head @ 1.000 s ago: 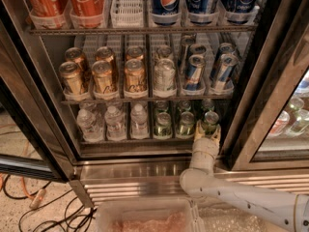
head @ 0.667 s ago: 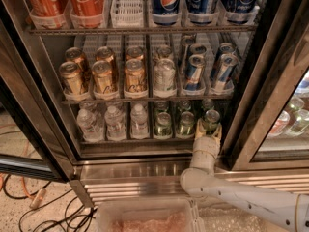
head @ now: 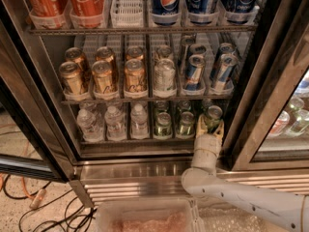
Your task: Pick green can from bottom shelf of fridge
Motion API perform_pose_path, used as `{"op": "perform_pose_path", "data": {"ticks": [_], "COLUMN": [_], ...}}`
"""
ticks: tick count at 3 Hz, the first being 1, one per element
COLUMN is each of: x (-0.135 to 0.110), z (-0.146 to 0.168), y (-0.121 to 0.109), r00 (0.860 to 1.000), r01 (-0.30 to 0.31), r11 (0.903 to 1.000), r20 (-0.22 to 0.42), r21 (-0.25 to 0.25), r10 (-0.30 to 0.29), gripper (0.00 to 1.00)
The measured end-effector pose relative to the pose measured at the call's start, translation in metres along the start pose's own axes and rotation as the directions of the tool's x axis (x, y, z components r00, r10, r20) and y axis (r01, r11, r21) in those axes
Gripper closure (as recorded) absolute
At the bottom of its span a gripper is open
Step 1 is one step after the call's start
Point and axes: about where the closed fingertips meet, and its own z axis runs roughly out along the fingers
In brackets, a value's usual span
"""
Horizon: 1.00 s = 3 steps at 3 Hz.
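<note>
Low in the frame, right of centre, we see the end effector (head: 210,125) reaching into the fridge (head: 273,76) from the white arm (head: 231,195), which enters at the lower right. It sits at the right end of the bottom shelf (head: 125,140), right up against the green can (head: 213,114) in the rightmost lane. It has closed on that can. The can is lifted slightly off the shelf, with two more green cans (head: 163,124) to its left and clear water bottles (head: 115,122) beyond them. Gold-brown cans (head: 104,76) fill the left of the shelf above.
</note>
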Motion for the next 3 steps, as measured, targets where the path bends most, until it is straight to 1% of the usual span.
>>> {"op": "perform_pose_path", "data": {"ticks": [1, 2, 3], "x": [-0.022, -0.035, -0.047], "z": [-0.023, -0.057, -0.084], "y": [0.008, 0.008, 0.003], "r00": [0.998, 0.995, 0.992], "r01": [-0.059, -0.089, -0.100], "r11": [0.9966, 0.9890, 0.9816], "r20": [-0.012, -0.060, -0.096], "r21": [-0.058, -0.118, -0.162], "r10": [0.059, 0.083, 0.086], "gripper": [1.00, 1.00, 1.00]}}
